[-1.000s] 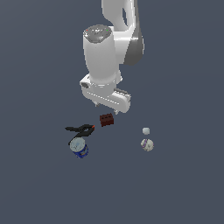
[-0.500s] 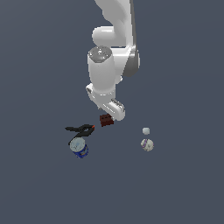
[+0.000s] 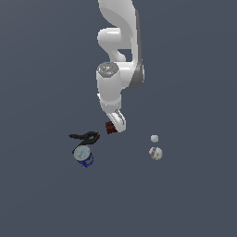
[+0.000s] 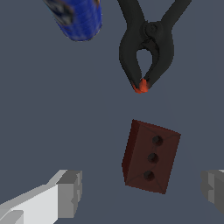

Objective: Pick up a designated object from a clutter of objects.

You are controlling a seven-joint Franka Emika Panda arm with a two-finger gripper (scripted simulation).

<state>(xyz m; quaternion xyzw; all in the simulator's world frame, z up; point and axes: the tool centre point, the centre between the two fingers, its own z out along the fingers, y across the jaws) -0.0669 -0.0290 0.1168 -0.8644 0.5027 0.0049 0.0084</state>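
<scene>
Gripper (image 4: 142,192) is being shown wide open in the wrist view, with one pale grey finger (image 4: 65,192) and the other finger (image 4: 214,188) standing well apart on either side of the red-brown block (image 4: 151,156), neither pad touching it. Nothing is being held. The block is lying on the dark grey floor (image 3: 194,194), slightly tilted in the wrist view, its face with three round holes in a row being turned toward the camera. In the exterior view the block (image 3: 110,127) is being partly covered by the end of the white arm (image 3: 111,90), which is hanging right above it; the gripper's own fingers are too small to be told apart there. The black orange-tipped clamp (image 4: 146,48) is lying just beside the block, its orange tip pointed at the block but apart from it. In the exterior view the clamp (image 3: 84,137) is placed to the exterior view's left of the block, and the blue can (image 3: 84,156) is sitting just beside the clamp, touching or nearly so. The can (image 4: 78,17) is being cut off at the wrist view's edge. The tiny white cube (image 3: 154,138) and the white ball (image 3: 156,153) are lying near each other, well apart from the block, on the exterior view's right.
</scene>
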